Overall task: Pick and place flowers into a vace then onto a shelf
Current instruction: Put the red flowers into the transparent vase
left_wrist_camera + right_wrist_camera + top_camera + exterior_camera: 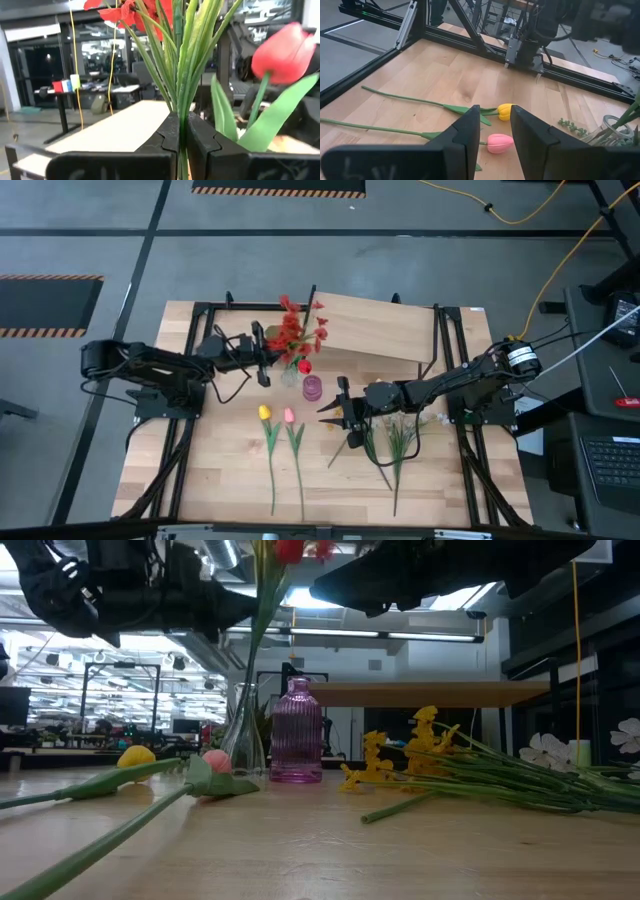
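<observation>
From above, my left gripper (pixel 266 366) at upper centre clamps red flowers (pixel 297 330) over the clear vase (pixel 290 373), beside the shelf (pixel 375 325). My right gripper (pixel 333 412), fingers apart and empty, hovers at centre above the yellow flowers. At table level, yellow tulip (pixel 137 757) and pink tulip (pixel 216 762) lie lower left.

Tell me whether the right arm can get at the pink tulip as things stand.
Probably yes. The right pincer hangs open and empty beside the pink tulip, which lies next to the yellow tulip on the tabletop; nothing stands between them in the right wrist view.
</observation>
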`<state>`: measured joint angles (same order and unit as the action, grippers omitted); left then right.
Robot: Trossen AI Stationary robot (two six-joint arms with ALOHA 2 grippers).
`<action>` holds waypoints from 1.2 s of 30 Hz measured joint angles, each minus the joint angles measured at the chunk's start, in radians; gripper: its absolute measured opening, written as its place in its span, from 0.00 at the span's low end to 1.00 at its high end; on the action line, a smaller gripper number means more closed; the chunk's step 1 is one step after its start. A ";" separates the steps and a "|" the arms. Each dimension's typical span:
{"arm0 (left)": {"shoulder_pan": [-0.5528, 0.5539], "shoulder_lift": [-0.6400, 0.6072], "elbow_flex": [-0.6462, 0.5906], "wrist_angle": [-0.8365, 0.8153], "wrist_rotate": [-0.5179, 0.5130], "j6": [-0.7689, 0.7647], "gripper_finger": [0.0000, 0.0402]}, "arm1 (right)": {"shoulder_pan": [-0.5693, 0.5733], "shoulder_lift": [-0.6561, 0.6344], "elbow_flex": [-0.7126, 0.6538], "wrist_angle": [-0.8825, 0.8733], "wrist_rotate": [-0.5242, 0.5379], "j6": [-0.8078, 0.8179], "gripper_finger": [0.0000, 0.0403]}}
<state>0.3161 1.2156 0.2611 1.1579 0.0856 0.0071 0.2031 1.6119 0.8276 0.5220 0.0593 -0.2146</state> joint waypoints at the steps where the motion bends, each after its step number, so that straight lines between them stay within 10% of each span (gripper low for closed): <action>1: 0.000 0.010 0.000 0.003 0.000 -0.005 0.02 | 0.000 0.000 0.000 0.000 0.000 0.000 0.28; 36: -0.028 0.038 -0.011 -0.045 -0.061 -0.021 0.35 | 0.000 -0.001 0.000 -0.010 0.000 0.008 0.28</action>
<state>0.2878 1.2540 0.2497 1.1126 0.0246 -0.0135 0.2035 1.6112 0.8276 0.5117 0.0593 -0.2070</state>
